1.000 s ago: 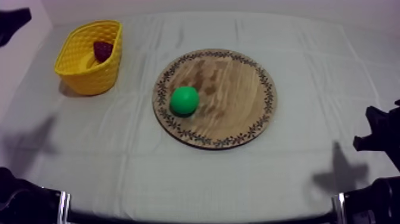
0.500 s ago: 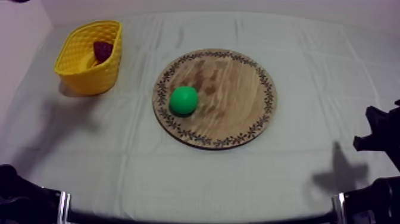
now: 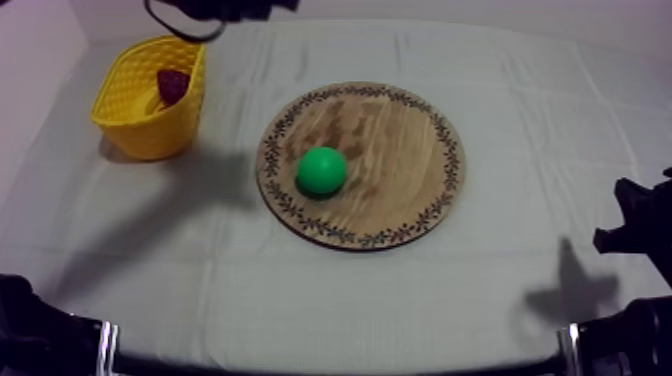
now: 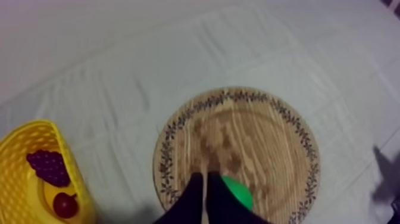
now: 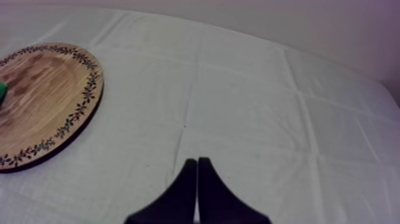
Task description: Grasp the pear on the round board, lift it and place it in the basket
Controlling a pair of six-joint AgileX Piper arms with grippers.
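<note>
The pear (image 3: 321,170) lies on the wooden board (image 3: 400,130), on its left half and well in from the patterned rim. From above it reads as a nearly round green ball, so I cannot tell which way its long axis runs or where its stem end points. From my left wrist it shows as a green curve just beside my own fingertips, partly hidden by them. My left pincer (image 4: 204,177) is closed on nothing, its two black fingers pressed into a narrow wedge that hangs high above the counter, clear of the pear. My left arm (image 3: 215,10) comes in at the far left of the counter (image 3: 500,300), above and behind the yellow basket (image 3: 130,100). The basket stands left of the board and apart from it, with a bunch of grapes (image 4: 49,167) and a small red fruit (image 4: 64,204) inside. My right pincer (image 5: 196,162) is also pressed together, empty, low over bare cloth to the right of the board — its arm (image 3: 640,225) sits at the counter's right edge.
</note>
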